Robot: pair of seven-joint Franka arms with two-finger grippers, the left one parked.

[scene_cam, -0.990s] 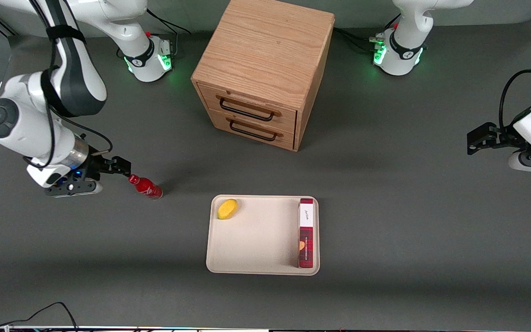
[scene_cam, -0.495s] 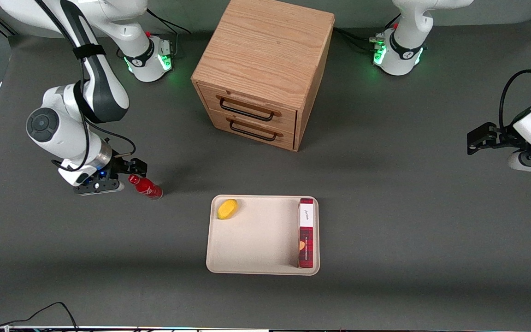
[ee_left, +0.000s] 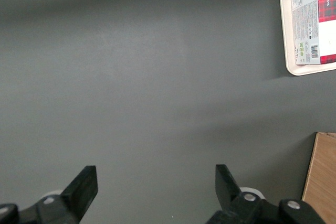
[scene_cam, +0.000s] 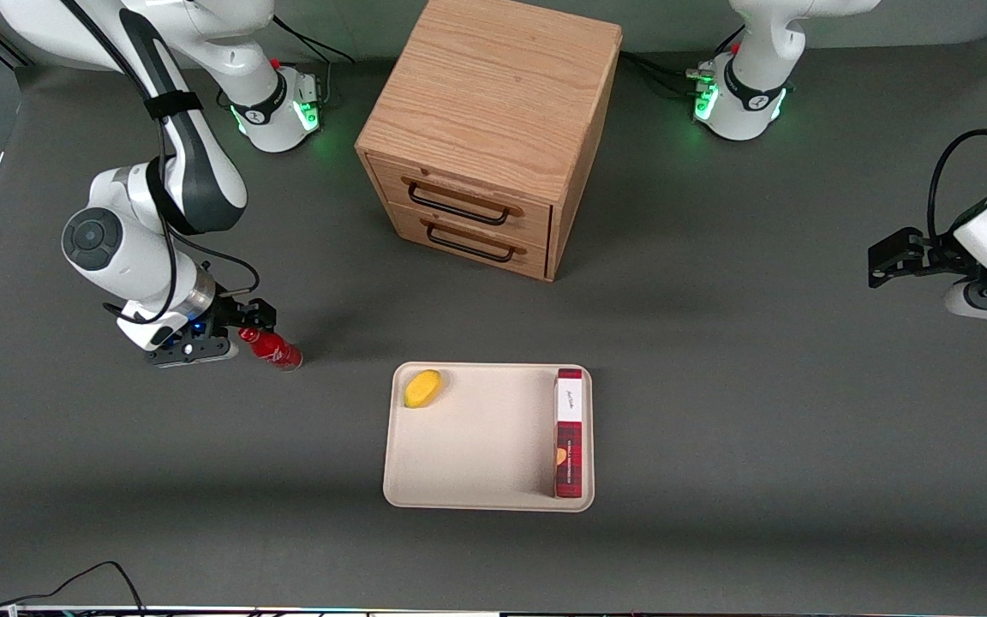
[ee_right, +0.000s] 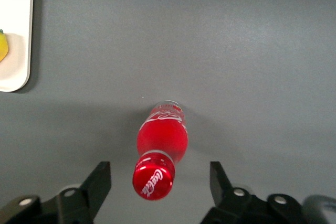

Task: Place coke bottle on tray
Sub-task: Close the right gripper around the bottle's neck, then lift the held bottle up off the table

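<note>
The small red coke bottle (scene_cam: 273, 348) stands on the grey table toward the working arm's end, apart from the beige tray (scene_cam: 476, 446). In the right wrist view the bottle (ee_right: 161, 140) shows from above, its red cap (ee_right: 154, 178) between my open fingers without touching them. My gripper (scene_cam: 255, 319) is open and hangs over the bottle's cap; in the right wrist view the gripper (ee_right: 160, 182) straddles the cap. A strip of the tray (ee_right: 16, 35) shows in that view too.
A yellow lemon (scene_cam: 422, 388) and a long red plaid box (scene_cam: 570, 433) lie on the tray. A wooden drawer cabinet (scene_cam: 489, 128) stands farther from the front camera than the tray. A black cable (scene_cam: 74, 583) lies at the near table edge.
My gripper has moved toward the bottle, coming down over its cap. The bottle has stayed in place.
</note>
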